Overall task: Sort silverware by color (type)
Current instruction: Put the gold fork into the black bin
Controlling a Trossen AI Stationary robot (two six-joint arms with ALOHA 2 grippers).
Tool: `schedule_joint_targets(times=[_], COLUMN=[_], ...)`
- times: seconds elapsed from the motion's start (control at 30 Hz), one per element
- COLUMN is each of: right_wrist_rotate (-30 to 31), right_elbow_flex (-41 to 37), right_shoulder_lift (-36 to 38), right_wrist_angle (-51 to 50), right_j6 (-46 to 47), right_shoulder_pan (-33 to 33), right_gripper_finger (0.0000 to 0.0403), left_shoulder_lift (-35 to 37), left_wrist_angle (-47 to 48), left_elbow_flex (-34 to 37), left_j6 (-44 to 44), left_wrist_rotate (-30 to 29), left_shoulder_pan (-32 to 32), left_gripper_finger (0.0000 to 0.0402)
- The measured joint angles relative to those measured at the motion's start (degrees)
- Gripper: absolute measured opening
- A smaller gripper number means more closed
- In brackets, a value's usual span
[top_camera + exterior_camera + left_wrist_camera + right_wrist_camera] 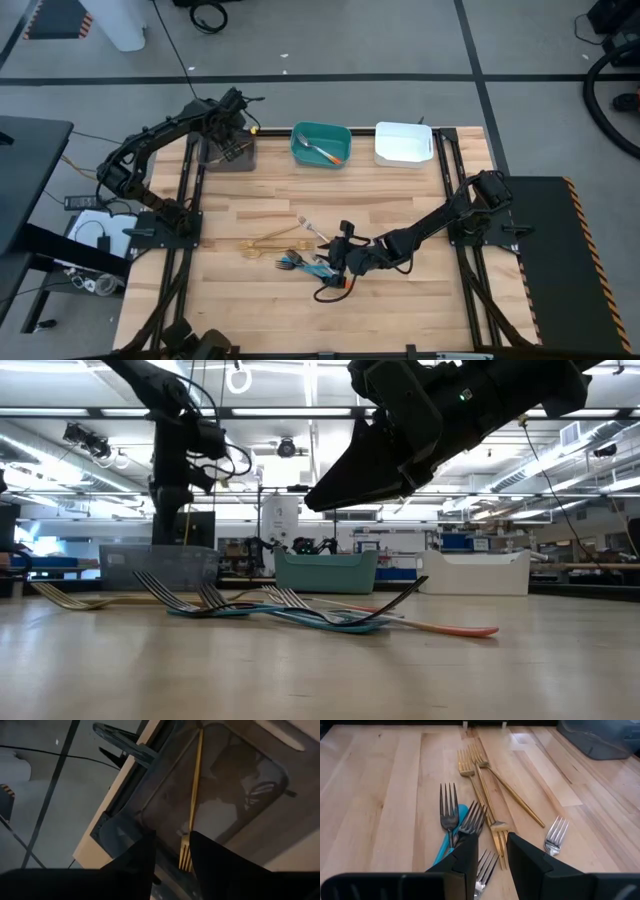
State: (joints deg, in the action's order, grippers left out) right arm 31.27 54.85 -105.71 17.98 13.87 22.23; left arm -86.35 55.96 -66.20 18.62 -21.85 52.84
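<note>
I am counting three bins [320, 142] on my table [240, 310]: grey, teal, white. I am seeing three gold forks [485, 770] and two dark forks [449, 807] at frame centre.

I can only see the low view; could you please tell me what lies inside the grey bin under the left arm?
Observer: One gold fork lies in the grey bin, below the open left gripper.
Operator: Thanks. And the teal bin?
Observer: The teal bin holds an orange-handled piece.
Operator: What sits under the right gripper?
Observer: The right gripper, open, hovers over another gold fork in the pile.
</note>
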Motion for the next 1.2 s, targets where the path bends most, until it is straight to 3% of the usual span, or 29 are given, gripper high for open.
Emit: schedule_joint_targets(times=[0.5,1.0,1.2], right_wrist_rotate=[2.3,5.9,10.5], right_elbow_flex=[0.0,0.0,0.0], right_shoulder_lift=[0.0,0.0,0.0], right_wrist_angle=[0.1,-0.3,-2.1], right_j6=[-1.0,-1.6,-1.6], right_shoulder_pan=[0.0,0.4,1.3], right_gripper_finger=[0.0109,0.0109,0.0109], left_shoulder_lift=[2.1,3.6,3.6], left_wrist_angle=[5.1,9.1,8.8], left_elbow_flex=[-6.3,-6.3,-6.1], left_j6=[-2.8,-15.9,-20.9], left_wrist_rotate=[0.1,2.7,3.3], left_shoulder_pan=[-13.1,-37.6,-45.2], left_gripper_finger=[0.0128,0.0128,0.0128])
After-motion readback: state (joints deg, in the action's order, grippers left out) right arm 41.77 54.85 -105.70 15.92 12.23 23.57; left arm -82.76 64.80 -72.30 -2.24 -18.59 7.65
